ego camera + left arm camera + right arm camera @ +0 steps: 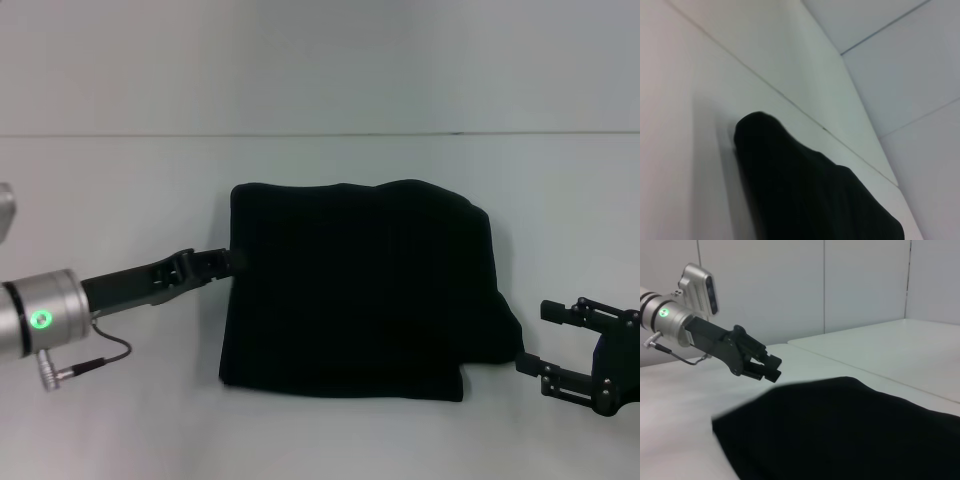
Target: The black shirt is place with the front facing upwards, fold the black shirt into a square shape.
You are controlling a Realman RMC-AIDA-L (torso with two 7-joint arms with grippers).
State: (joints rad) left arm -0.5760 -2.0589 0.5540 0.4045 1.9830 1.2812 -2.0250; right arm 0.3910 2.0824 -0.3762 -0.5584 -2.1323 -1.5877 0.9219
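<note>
The black shirt [360, 290] lies folded into a rough square in the middle of the white table, plain black side up. Its lettering and neck label are hidden. A small flap sticks out at its near right corner. It also shows in the left wrist view [810, 195] and the right wrist view [850, 430]. My left gripper [238, 262] is at the shirt's left edge, shut and holding nothing. In the right wrist view it [776, 368] hovers just above the cloth edge. My right gripper [532, 338] is open and empty, just off the shirt's near right corner.
The white table [120, 420] runs back to a straight seam with more white table top behind. The left arm's silver wrist [40, 318] with a green light and a cable lies over the table's left side.
</note>
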